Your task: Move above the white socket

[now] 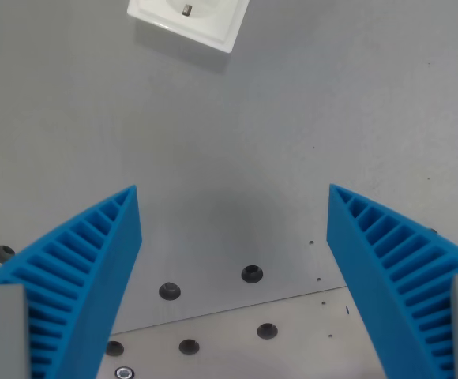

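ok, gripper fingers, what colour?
Blue, with ribbed inner faces: fingers of the open gripper, seen in the wrist view.

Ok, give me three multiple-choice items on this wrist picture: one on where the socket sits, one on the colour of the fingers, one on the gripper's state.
1. Where is the white socket in the wrist view?
A. at the top edge, partly cut off
B. between the fingers
C. at the bottom right corner

2. What colour are the ribbed fingers?
A. red
B. blue
C. black

3. What state is the gripper in?
A. shut on the socket
B. shut on nothing
C. open, holding nothing

Answers:
1. A: the socket lies at the top edge, left of centre, its upper part out of frame.
2. B: both ribbed fingers are bright blue.
3. C: the fingers stand wide apart, with only bare grey table between them.
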`<state>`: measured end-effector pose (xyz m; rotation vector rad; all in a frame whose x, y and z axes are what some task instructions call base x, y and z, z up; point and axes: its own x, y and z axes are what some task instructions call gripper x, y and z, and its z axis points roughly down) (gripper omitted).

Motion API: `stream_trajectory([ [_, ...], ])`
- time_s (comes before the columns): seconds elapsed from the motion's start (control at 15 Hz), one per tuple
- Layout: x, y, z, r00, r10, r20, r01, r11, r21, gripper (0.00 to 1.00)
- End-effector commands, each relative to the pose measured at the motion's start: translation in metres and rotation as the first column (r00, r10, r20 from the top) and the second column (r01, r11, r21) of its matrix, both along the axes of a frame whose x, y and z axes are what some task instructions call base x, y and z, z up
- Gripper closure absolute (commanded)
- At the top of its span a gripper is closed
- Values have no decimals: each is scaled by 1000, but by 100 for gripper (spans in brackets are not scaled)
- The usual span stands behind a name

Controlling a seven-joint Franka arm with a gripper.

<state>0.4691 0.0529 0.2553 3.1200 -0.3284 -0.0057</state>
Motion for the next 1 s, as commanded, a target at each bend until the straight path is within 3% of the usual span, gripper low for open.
stream_trajectory([
  [0.07,0,0,1,1000,0,3,0,1000,0,0],
  [1.0,5,-1,-3,998,-61,10,61,998,0,0],
])
